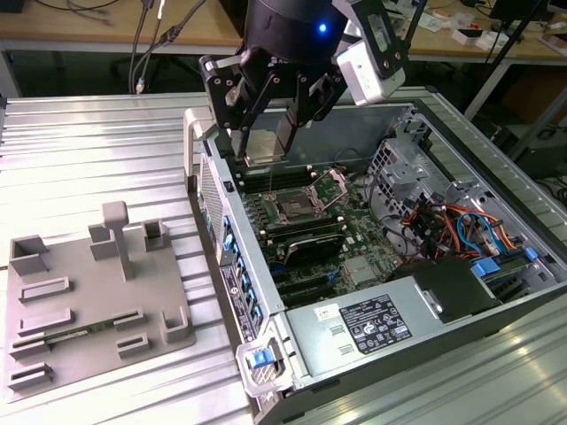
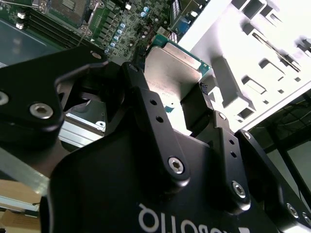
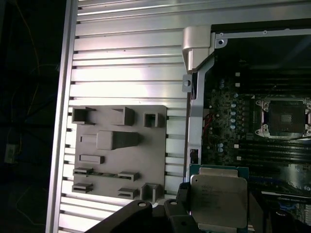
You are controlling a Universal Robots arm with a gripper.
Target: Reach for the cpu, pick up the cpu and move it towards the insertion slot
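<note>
My gripper (image 1: 266,152) is shut on the cpu (image 1: 265,144), a thin pale silver square chip gripped by its edges. It hangs just inside the left wall of the open computer case, over the motherboard's edge. In both wrist views the cpu (image 3: 218,200) (image 2: 174,73) sits between the black fingers (image 2: 143,97). The insertion slot (image 1: 295,211), a square socket with a shiny metal frame and dark centre, lies on the motherboard below and a little toward the exterior view's right of the chip. The first wrist view also shows the insertion slot (image 3: 286,116), apart from the held chip.
The open computer case (image 1: 266,292) holds memory slots, cables and a drive cage (image 1: 416,168). A grey plastic plate with raised blocks (image 1: 89,292) (image 3: 116,155) lies on the ribbed metal table (image 1: 89,150) at the exterior view's left. Benches and cables stand behind.
</note>
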